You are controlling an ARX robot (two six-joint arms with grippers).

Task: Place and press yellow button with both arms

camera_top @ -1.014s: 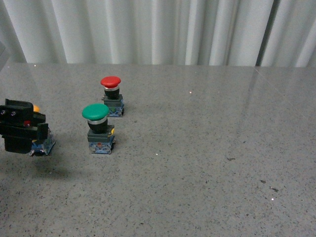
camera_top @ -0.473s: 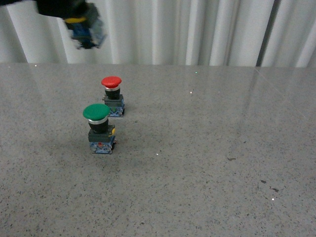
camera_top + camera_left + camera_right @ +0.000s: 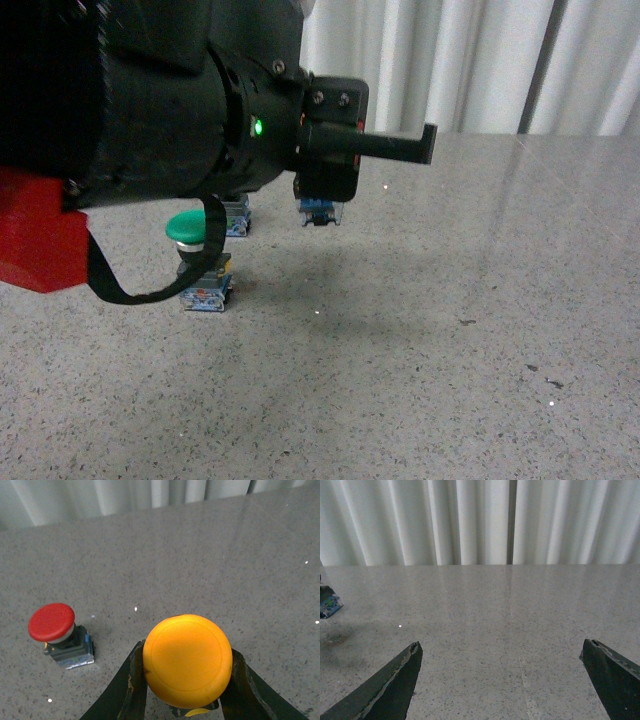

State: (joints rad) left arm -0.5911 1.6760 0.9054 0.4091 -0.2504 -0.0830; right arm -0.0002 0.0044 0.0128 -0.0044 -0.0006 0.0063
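My left gripper [image 3: 187, 651] is clamped on the yellow button [image 3: 187, 666], base down, clear above the table [image 3: 450, 300] toward its far edge near the red button [image 3: 51, 622], so placing means straight down; my right gripper [image 3: 500, 645], spread empty, is well apart.

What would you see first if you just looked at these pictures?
The big black left arm fills the upper left of the front view, close to the camera. In its wrist view, a bright yellow button sits pinched between its fingers, with a red button standing on the grey table nearby.
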